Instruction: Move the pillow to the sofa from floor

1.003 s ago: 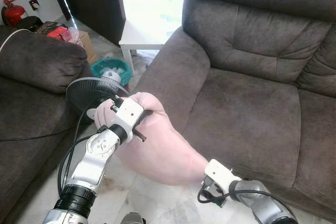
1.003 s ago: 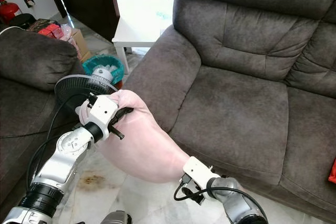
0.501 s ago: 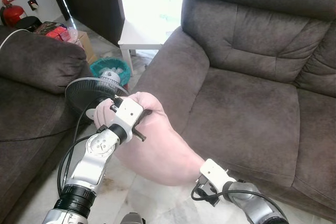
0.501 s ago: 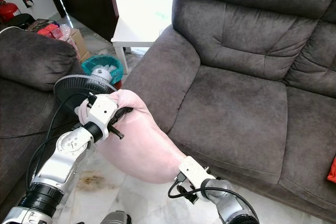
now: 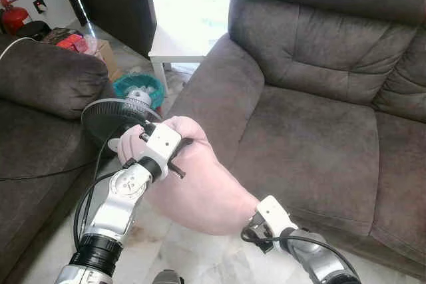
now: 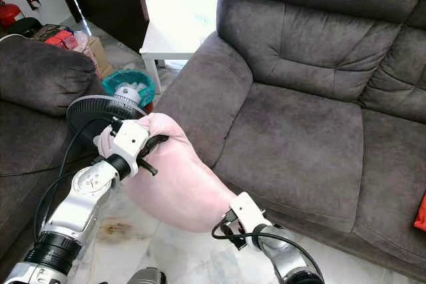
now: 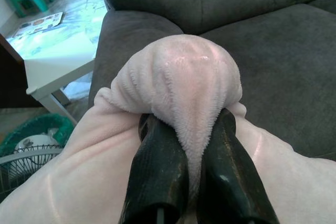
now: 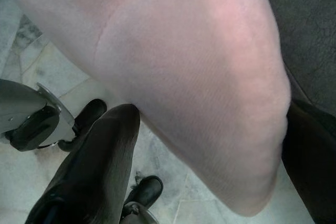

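A pink plush pillow [image 5: 200,184] hangs off the floor in front of the dark grey sofa [image 5: 313,131], close to the sofa's left armrest. My left gripper [image 7: 194,150] is shut on a bunched fold at the pillow's upper left corner, also seen at the left gripper [image 5: 176,157]. My right gripper [image 8: 210,111] is at the pillow's lower right end, its fingers [image 8: 100,156] spread wide with the pillow's rounded end between them. From the head, the right gripper [image 6: 226,221] is plainly in view at the pillow's edge.
A black round fan [image 5: 113,114] and a teal bin [image 5: 140,88] stand on the tiled floor to the left. A white side table [image 5: 176,41] sits behind the armrest. A second dark sofa [image 5: 46,78] fills the left side.
My right arm has moved slightly left, bringing its gripper closer to the pillow's lower end. The left gripper keeps its hold in the same place.
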Tool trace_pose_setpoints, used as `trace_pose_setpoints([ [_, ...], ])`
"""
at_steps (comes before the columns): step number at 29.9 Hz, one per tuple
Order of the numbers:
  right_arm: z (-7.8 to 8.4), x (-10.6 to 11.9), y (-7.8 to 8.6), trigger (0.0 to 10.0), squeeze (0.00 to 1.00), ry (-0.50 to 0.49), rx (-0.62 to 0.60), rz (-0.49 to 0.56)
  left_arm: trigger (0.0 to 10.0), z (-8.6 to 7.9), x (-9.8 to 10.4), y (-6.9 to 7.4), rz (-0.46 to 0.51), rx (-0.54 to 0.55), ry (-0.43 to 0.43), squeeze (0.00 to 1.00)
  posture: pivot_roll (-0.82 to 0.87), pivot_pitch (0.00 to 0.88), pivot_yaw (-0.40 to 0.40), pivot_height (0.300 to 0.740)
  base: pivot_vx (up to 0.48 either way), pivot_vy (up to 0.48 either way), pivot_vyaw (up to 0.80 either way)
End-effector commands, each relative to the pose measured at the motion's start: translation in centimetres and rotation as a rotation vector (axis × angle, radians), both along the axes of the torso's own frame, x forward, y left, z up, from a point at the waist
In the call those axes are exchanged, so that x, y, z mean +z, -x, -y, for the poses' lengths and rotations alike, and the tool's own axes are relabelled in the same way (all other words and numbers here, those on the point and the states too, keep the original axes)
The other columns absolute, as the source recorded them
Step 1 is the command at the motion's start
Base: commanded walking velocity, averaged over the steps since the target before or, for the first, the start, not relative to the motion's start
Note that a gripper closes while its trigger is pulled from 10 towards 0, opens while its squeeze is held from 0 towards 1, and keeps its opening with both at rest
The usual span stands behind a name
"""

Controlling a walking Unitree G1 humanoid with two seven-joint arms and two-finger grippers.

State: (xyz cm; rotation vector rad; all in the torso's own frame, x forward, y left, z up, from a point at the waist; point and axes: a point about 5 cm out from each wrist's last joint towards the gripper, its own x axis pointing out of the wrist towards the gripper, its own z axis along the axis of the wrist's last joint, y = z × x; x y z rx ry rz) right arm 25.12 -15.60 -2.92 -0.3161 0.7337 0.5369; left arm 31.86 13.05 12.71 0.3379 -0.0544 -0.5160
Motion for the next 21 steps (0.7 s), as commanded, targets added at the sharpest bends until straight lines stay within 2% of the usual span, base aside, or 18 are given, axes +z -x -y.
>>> trace_pose_setpoints([
  [1, -0.03, -0.13, 0.09, 0.0, 0.00, -0.008, -0.005, 0.001, 10.0, 0.44, 2.70, -0.54, 0.125, -0.017, 0.043, 0.00, 0.15, 0.128, -0.007, 0.740, 0.000, 0.000, 0.00],
  [21, -0.30, -0.47, 0.19, 0.0, 0.00, -0.004, 0.047, -0.015, 10.0, 0.36, 2.87, -0.69, 0.133, -0.010, 0.047, 0.00, 0.15, 0.113, -0.005, 0.740, 0.000, 0.000, 0.00],
])
